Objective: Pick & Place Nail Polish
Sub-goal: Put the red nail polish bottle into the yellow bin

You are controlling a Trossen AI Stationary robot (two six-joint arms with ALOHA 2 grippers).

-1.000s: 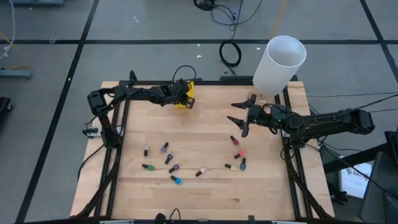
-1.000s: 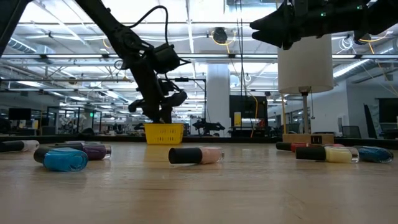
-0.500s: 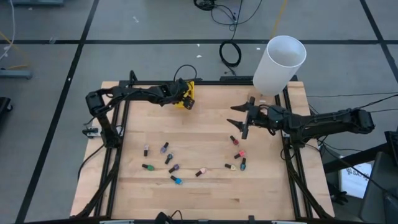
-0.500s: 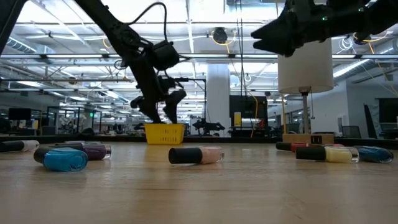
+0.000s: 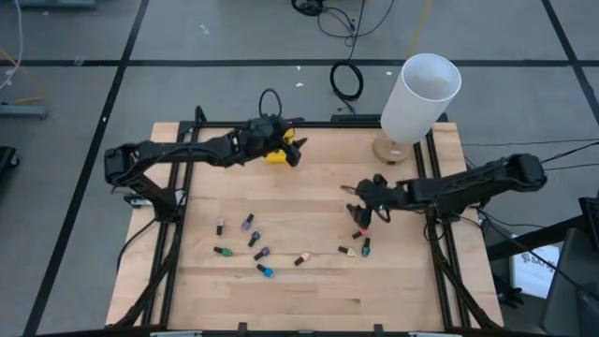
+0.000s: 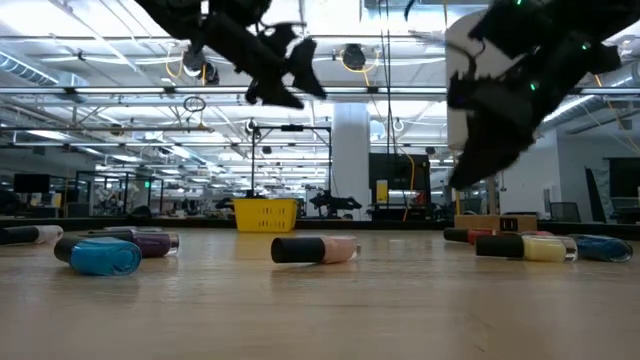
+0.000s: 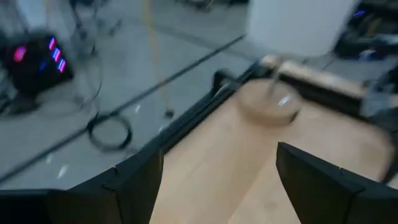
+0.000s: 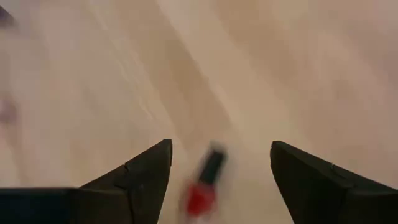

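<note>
Several nail polish bottles lie scattered on the near half of the wooden table, among them a blue one (image 5: 266,271) and a beige one (image 6: 315,250). A red bottle with a dark cap (image 5: 353,212) lies on its side just ahead of my right gripper (image 5: 359,204), which is open, tipped down and close above it. In the right wrist view the red bottle (image 8: 202,186) shows between the two spread fingers, untouched. My left gripper (image 5: 298,148) is open and empty, raised beside the yellow bin (image 5: 274,156) at the far edge.
A tall white cylinder (image 5: 421,94) on a round wooden base (image 5: 388,150) stands at the table's far right corner. Black frame rails run along the table's left and right edges. Bare wood lies between the bin and the bottles.
My left gripper has opened over the yellow bin, then risen and swung toward the table's right. My right gripper has come down and toward the near edge, tipping its fingers down over the red bottle. The bottles on the table have not moved.
</note>
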